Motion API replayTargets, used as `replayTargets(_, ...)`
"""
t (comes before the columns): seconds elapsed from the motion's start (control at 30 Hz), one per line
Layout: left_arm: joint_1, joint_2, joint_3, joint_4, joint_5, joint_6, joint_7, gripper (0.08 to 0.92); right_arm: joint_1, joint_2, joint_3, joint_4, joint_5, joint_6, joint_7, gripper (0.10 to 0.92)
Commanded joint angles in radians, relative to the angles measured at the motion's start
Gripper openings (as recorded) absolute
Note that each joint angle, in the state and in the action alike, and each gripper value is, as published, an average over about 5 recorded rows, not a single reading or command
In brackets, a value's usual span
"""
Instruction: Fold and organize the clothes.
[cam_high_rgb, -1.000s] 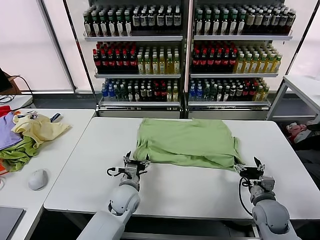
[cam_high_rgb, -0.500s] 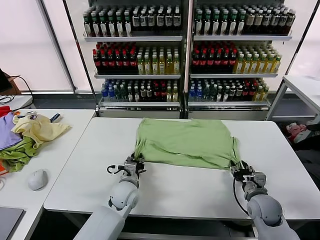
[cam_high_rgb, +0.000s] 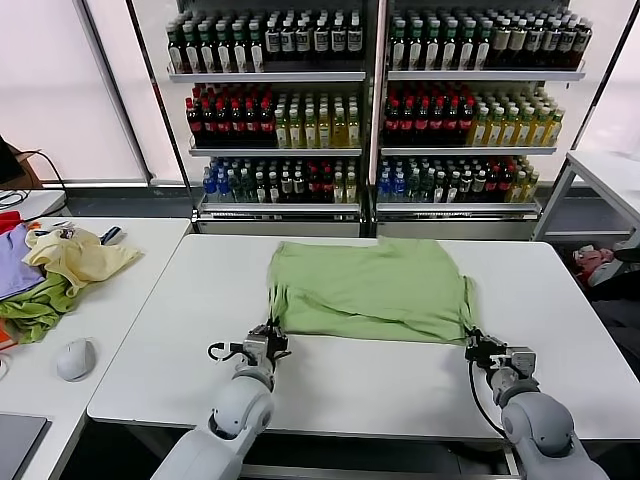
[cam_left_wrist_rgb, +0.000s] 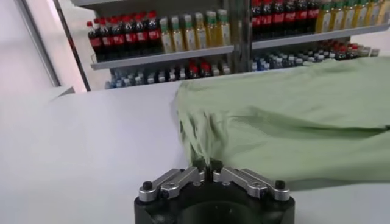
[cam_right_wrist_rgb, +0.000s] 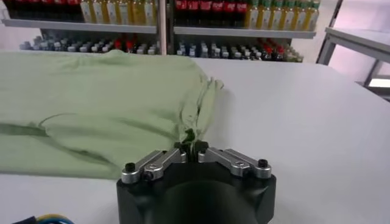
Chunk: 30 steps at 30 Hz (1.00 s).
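Left hand (cam_high_rgb: 268, 338) pinches the shirt (cam_high_rgb: 370, 287) at its near left corner; my right hand (cam_high_rgb: 488, 350) pinches the near right one. Shirt lies flat mid-surface (cam_high_rgb: 180, 340): light, limp cloth, so corners suit lifting, I judge.

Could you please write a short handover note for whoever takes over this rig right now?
Left gripper: shut on the near left corner of the green shirt, low at the white table.
Right gripper: shut on the shirt's near right corner.
Shirt: lies spread out on the table, near corners bunched where they are pinched.
Done: both near corners gripped.
Left: the fold itself, probably by carrying the near edge toward the far edge, then tidying the shirt.
Other garments sit on the side table at the robot's left, untouched.
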Motion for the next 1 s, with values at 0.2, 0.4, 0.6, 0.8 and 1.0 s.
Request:
replayTargets(0.2, 0.434, 0.017, -0.063, -0.398, 0.08, -0.01, 0.005, 0.109, -0.351, 0.0, 0.163, 0.288, -0.029, -0.001, -0.03, 0.162)
replayTargets(0.4, 0.558, 0.006, -0.075, -0.491, 0.145, -0.002, 0.009, 0.109, -0.408, 0.039, 0.164, 0.361, -0.131, 0.013, -0.067, 0.179)
replayTargets(0.6, 0.575, 0.023, -0.098, -0.553, 0.172, 0.015, 0.009, 0.2, -0.423, 0.059, 0.173, 0.419, -0.158, 0.098, -0.042, 0.33)
replayTargets(0.8, 0.508, 0.069, -0.175, -0.565, 0.128, 0.016, 0.003, 0.373, -0.362, 0.029, 0.199, 0.437, -0.1, 0.128, 0.003, 0.503)
replayTargets(1.0, 0.321, 0.118, -0.19, -0.441, 0.036, 0.01, -0.008, 0.546, -0.105, -0.045, 0.104, 0.314, -0.014, 0.062, 0.043, 0.676)
